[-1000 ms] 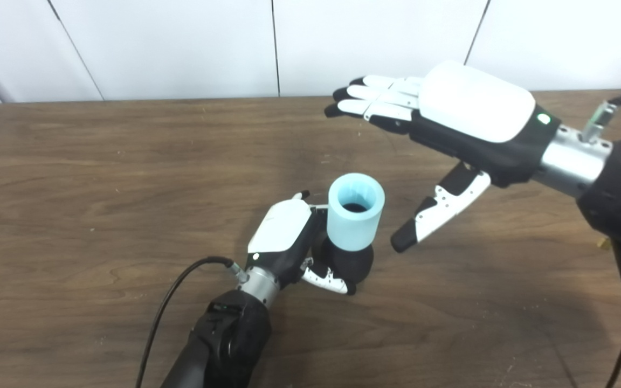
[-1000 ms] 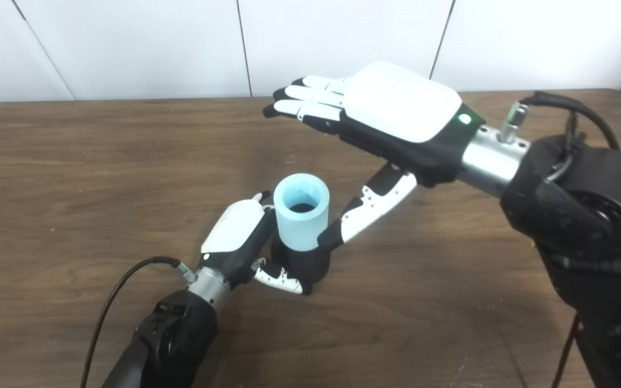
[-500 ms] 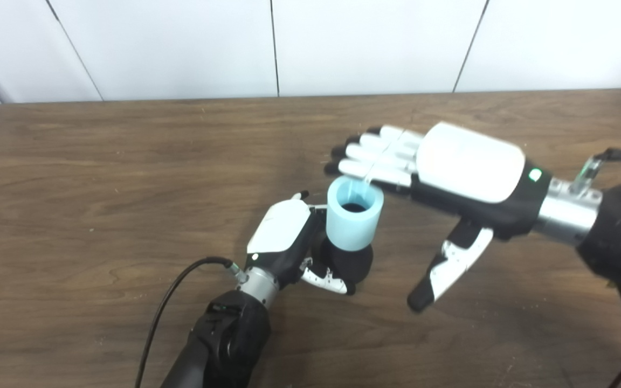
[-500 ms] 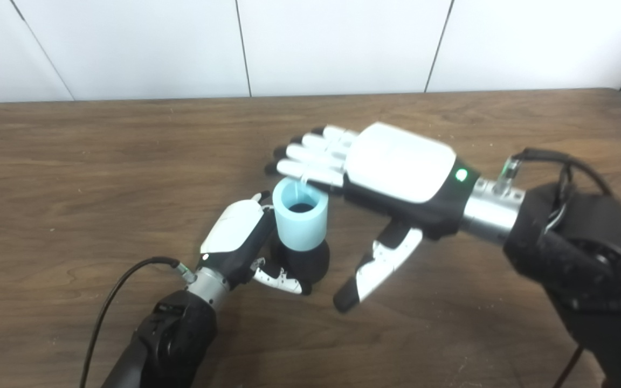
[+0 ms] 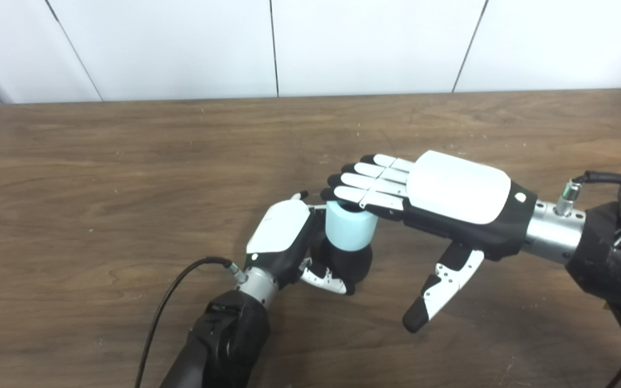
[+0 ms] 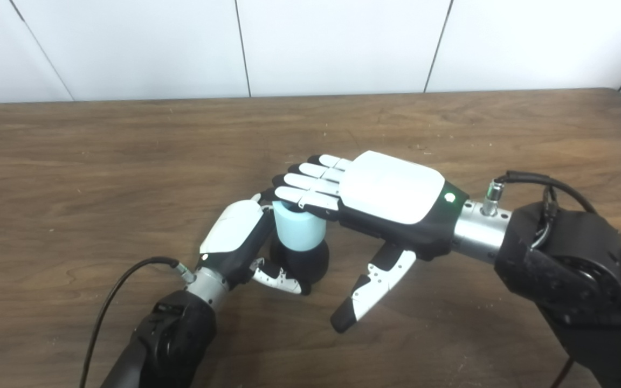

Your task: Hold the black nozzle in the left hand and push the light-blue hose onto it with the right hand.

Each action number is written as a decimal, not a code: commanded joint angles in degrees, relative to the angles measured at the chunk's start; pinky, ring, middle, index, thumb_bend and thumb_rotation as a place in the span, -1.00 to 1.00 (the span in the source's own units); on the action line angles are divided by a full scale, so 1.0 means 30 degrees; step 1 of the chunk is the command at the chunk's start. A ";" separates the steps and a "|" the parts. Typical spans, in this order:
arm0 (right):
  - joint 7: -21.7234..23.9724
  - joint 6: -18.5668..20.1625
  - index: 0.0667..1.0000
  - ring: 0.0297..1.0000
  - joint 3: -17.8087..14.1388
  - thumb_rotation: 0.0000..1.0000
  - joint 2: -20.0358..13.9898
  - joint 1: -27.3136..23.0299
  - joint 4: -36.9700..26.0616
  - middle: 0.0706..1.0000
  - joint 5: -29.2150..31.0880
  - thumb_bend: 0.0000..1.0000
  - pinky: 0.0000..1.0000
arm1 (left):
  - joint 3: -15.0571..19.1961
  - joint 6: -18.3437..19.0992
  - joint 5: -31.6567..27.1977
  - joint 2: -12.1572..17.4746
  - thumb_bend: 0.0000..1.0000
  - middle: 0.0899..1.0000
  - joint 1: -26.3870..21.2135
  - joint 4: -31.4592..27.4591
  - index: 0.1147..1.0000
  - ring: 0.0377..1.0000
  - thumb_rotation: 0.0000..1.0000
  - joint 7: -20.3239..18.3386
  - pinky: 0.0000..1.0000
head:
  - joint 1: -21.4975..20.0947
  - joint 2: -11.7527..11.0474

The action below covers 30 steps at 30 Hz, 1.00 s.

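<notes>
The black nozzle (image 5: 347, 263) stands upright on the wooden table (image 5: 100, 178), near its middle. My left hand (image 5: 283, 242) is shut on its rounded base, thumb round the front and fingers behind. The light-blue hose (image 5: 345, 231), a short tube, sits on top of the nozzle. My right hand (image 5: 440, 202) is open and flat, palm down. Its fingers (image 5: 361, 186) lie across the top of the hose and hide its opening. The thumb (image 5: 440, 291) hangs down to the right, apart from the nozzle.
A black cable (image 5: 173, 296) runs from my left wrist down along the forearm. The white panelled wall (image 5: 289, 48) rises behind the table's far edge. Bare wood lies to the left and at the back.
My right hand has come down from above the table and towards me; its flat fingers now rest on the hose's top. The hose sits no lower on the nozzle. The left hand has stayed put.
</notes>
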 commanded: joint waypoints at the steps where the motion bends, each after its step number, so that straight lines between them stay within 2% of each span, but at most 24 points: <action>1: -0.0702 -0.0565 1.00 1.00 -0.0164 1.00 -0.0073 -0.0096 -0.0188 1.00 -0.0029 0.45 1.00 | -0.0165 0.0463 0.0209 0.0430 0.03 -0.01 0.0385 0.0676 -0.24 0.43 -1.00 -0.1082 1.00 | 0.0054 -0.0013; 5: -0.0927 -0.1122 1.00 1.00 -0.0218 1.00 0.0003 0.0242 0.0105 1.00 -0.0221 0.44 1.00 | -0.0198 0.0486 0.0260 0.0466 0.03 -0.01 0.0313 0.0667 -0.24 0.43 -1.00 -0.1167 1.00 | 0.0001 -0.0008; 11: -0.1020 -0.1363 1.00 1.00 -0.0039 1.00 -0.0022 0.0826 0.0249 1.00 -0.0549 0.44 1.00 | -0.0205 0.0542 0.0260 0.0500 0.03 0.00 0.0245 0.0557 -0.25 0.47 -1.00 -0.1287 1.00 | -0.0007 0.0009; 22: -0.1401 -0.2041 0.97 1.00 0.0396 1.00 -0.0416 0.2153 0.1391 1.00 -0.1190 0.45 1.00 | -0.0092 0.0548 0.0203 0.0432 0.03 0.00 0.0269 0.0397 -0.25 0.43 -1.00 -0.1419 1.00 | -0.0045 -0.0028; 30: -0.1793 -0.1945 0.97 1.00 0.0873 1.00 -0.0493 0.2739 0.1879 1.00 -0.1519 0.43 1.00 | -0.0007 0.0407 0.0051 0.0472 0.03 0.00 0.0269 0.0365 -0.25 0.41 -1.00 -0.1456 1.00 | -0.0098 -0.0009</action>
